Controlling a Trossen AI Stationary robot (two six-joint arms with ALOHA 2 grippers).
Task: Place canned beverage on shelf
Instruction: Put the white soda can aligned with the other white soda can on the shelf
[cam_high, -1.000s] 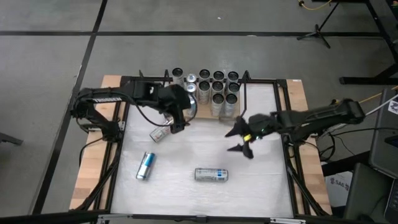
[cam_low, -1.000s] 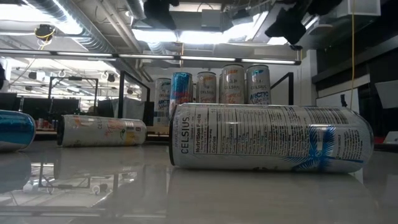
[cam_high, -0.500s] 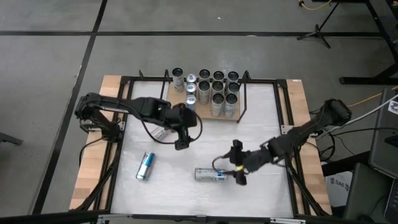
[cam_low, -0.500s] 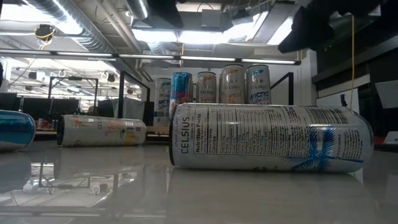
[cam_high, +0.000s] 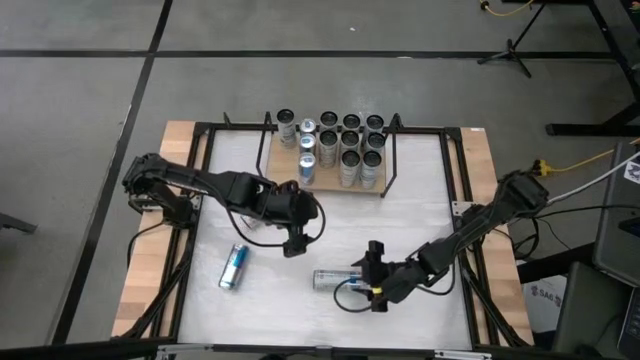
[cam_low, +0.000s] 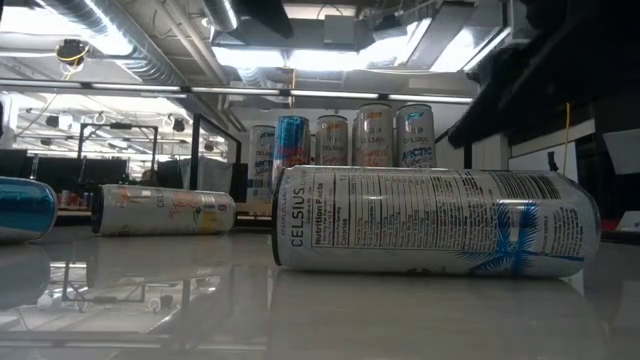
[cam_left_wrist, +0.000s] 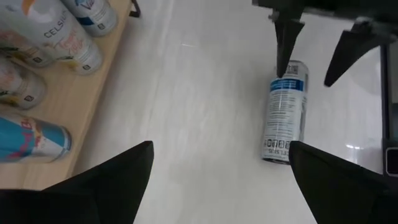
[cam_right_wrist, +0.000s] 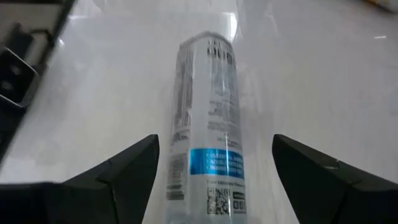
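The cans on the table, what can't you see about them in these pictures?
- Third lying can: in the high view the left arm hides most of it; only the low view shows it whole.
- Blue can: the low view's edge cuts it off.
- Shelf cans: too small to read from above; the silver can hides their lower parts in the low view.
- Silver can's end: the right gripper covers it from above.
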